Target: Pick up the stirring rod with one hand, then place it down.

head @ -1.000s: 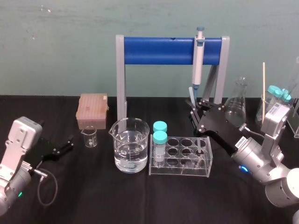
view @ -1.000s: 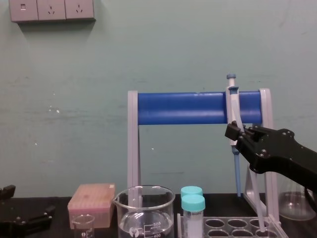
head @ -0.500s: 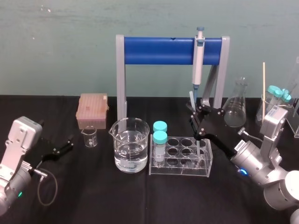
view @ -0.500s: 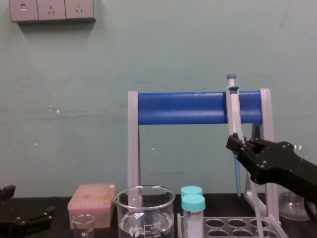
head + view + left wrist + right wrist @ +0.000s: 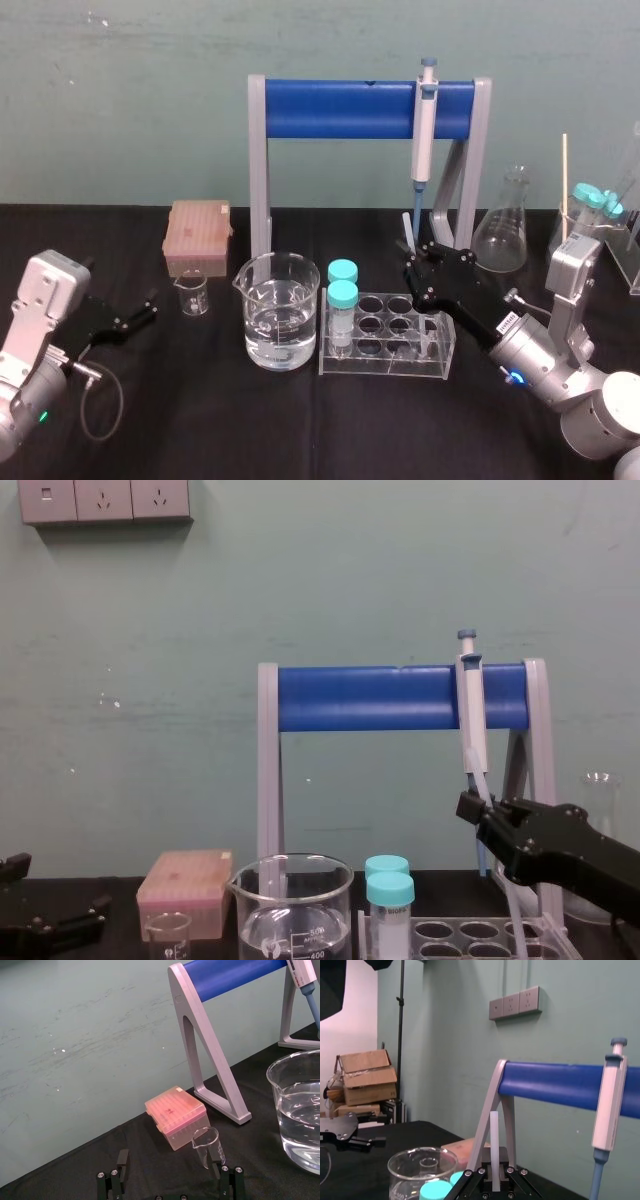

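Fingers of the right gripper (image 5: 413, 262) are clamped on the stirring rod (image 5: 407, 228), which stands nearly upright between them, tilted a touch, over the right end of the clear test tube rack (image 5: 385, 366) at mid-desk, with its lower end down among the rack's right-hand holes. Left gripper (image 5: 143, 310) sits by the desk's left edge, fingers apart, near the small beaker (image 5: 190, 295).
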